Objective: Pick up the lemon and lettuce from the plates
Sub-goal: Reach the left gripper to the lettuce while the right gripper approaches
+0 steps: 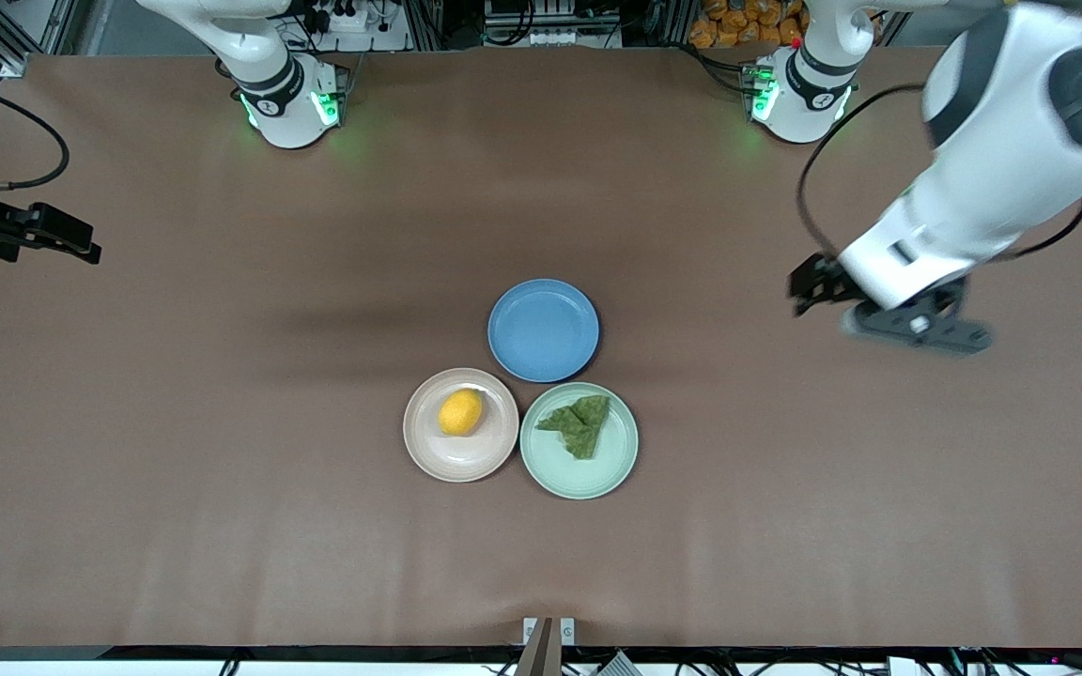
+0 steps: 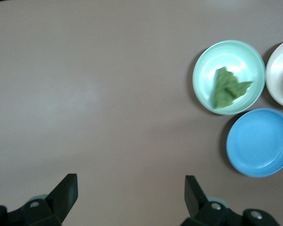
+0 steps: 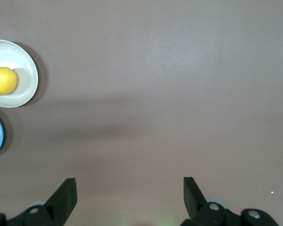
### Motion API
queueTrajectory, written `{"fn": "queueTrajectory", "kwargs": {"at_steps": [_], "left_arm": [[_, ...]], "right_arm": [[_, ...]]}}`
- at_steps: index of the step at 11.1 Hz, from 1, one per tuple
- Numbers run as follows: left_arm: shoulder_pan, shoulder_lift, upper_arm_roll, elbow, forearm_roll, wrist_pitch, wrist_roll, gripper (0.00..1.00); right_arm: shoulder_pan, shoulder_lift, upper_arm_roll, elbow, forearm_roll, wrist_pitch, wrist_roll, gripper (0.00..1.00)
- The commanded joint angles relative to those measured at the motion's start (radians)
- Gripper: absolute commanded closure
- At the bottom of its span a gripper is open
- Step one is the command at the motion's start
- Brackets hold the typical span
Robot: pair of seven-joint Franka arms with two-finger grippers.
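In the middle of the brown counter [image 1: 222, 526] three plates sit in a tight cluster, rims nearly touching. The blue plate [image 1: 543, 330] lies farthest from the front camera; nearer to it, side by side, are the beige plate [image 1: 428, 441] toward the right arm's end and the green plate [image 1: 579, 469] toward the left arm's end. The lemon [image 1: 460, 412] rests on the beige plate, a little off centre toward the blue plate's side. The lettuce [image 1: 580, 423] lies on the green plate, in the part closest to the blue plate, its edge close to the rim.

Wide bare counter surrounds the cluster on every side, out to the counter's edges.

The left gripper [image 1: 888, 310] hangs over open counter toward the left arm's end, well apart from the plates, fingers [image 2: 66, 193] spread wide and holding nothing. The right gripper [image 1: 43, 235] hangs at the right arm's end, close to the counter's edge, fingers [image 3: 66, 195] likewise spread and empty, with the beige plate and lemon well apart from it.
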Motion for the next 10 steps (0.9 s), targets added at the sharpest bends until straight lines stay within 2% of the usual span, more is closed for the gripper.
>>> {"fn": "queueTrajectory", "kwargs": {"at_steps": [1,5,6,10], "left_arm": [[-0.076,0.120,-0.017,0.020,-0.020,0.187,-0.038,0.00],[-0.236,0.293,-0.010,0.022,0.028,0.451,-0.225,0.00],[-0.253,0.336,-0.010,0.022,0.064,0.516,-0.228,0.00],[-0.301,0.512,-0.004,0.023,0.073,0.800,-0.268,0.00]], "right_arm": [[0.053,-0.007,0.004,-0.001,0.000,0.003,0.105,0.00],[0.131,0.022,0.004,0.002,0.033,0.020,0.281,0.00],[0.145,0.036,0.004,0.002,0.053,0.029,0.312,0.00],[0.266,0.134,0.004,0.003,0.064,0.139,0.571,0.00]]}}
